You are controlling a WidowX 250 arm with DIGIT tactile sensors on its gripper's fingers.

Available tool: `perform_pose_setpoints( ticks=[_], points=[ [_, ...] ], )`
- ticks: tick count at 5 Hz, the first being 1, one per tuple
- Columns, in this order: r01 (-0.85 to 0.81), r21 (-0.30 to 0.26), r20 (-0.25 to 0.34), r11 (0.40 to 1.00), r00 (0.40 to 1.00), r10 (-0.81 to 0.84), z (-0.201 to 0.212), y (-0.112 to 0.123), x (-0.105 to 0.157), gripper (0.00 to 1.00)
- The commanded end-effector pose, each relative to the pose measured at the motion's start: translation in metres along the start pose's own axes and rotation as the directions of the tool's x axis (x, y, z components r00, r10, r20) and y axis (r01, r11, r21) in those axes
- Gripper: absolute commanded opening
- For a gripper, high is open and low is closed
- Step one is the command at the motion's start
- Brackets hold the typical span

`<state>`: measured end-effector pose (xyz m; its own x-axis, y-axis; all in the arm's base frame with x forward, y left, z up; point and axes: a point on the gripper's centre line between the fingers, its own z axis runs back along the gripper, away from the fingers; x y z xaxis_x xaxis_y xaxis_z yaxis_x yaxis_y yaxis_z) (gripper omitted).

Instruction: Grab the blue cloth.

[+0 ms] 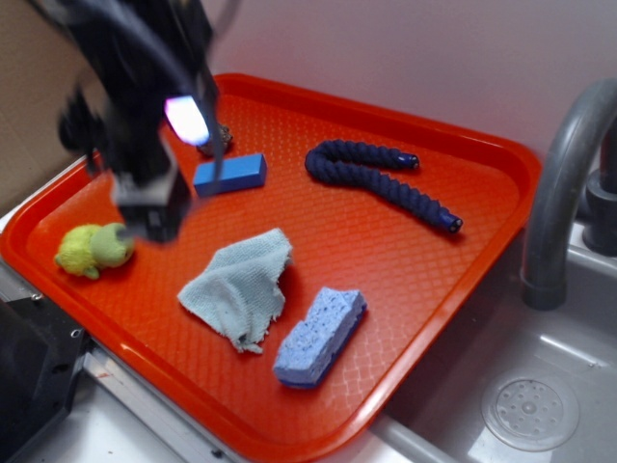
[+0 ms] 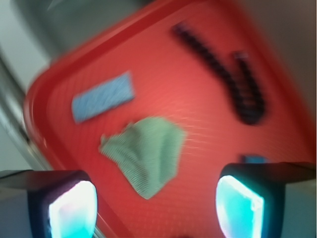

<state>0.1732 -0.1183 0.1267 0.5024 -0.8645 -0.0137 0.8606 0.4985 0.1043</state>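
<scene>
Nothing of the grab looks done yet: the blue cloth (image 1: 239, 289) lies crumpled and untouched on the red tray (image 1: 405, 251), toward its near edge, just beside the periwinkle sponge (image 1: 321, 336) and apart from the bright blue block (image 1: 229, 175) further back. All the work is left, I'd judge: come across, drop down, close on the fabric.

From where I stand the arm hangs high over the tray's left side, nearer the blue block than the yellow-green plush toy (image 1: 93, 249) near the left edge, blurred as if in motion. The tool (image 2: 156, 203) is spread wide with nothing between its fingers (image 2: 74, 208); in the wrist view the cloth (image 2: 146, 151) sits ahead of it, roughly centred between them.
</scene>
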Motion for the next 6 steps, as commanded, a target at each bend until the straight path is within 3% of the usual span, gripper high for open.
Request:
perform_pose_setpoints(
  ticks=[1,2,3,4,5,6],
  points=[
    [0.052,-0.039,-0.009,0.998,0.999,-0.052,-0.067,0.002,-0.009,1.0],
    [0.011,-0.049,0.007,0.999,1.0,-0.011,-0.084,0.011,-0.01,1.0],
    [-0.021,-0.145,0.058,0.989,0.998,0.03,-0.109,0.013,-0.006,1.0],
    [-0.087,-0.187,0.089,0.978,0.99,0.105,-0.119,0.011,-0.005,0.0],
    [-0.135,-0.175,0.066,0.975,0.987,0.148,-0.115,0.011,-0.003,0.0],
    [-0.382,-0.017,-0.031,0.924,0.924,0.381,-0.079,0.029,-0.009,0.0]
  ],
)
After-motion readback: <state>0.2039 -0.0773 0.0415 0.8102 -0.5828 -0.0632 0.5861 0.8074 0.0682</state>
